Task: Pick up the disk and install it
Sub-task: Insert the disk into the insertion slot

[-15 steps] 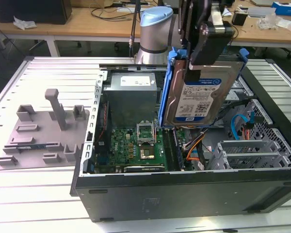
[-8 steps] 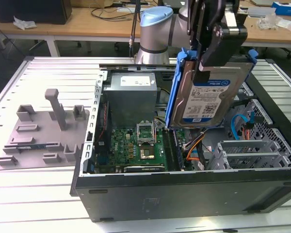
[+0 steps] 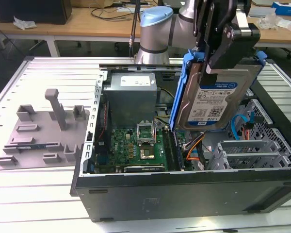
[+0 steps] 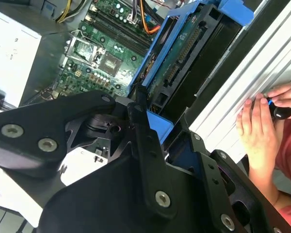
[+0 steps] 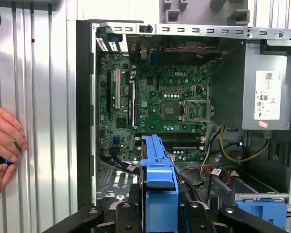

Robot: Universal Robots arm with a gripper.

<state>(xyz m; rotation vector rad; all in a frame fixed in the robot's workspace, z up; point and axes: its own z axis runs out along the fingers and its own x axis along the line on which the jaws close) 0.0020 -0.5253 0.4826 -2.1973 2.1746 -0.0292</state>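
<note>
The gripper (image 3: 212, 68) is clamped on the top edge of the disk (image 3: 218, 99), holding it nearly upright above the open computer case (image 3: 184, 191), probably so its lower end is free to enter the case

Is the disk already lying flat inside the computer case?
No, in the exterior view the jaws hold the disk raised on its edge above the open computer case.

Your disk (image 3: 218, 77) shows silver with a white-and-blue barcode label (image 3: 214, 104), edged by a bright blue frame (image 3: 179, 90). Your gripper (image 3: 217, 65) is black. The motherboard (image 3: 136, 145) is green, the power supply (image 3: 131, 102) grey with a white sticker (image 3: 136, 82), the case (image 3: 184, 194) black, and the table (image 3: 34, 194) pale grey, striped with ribs.
</note>
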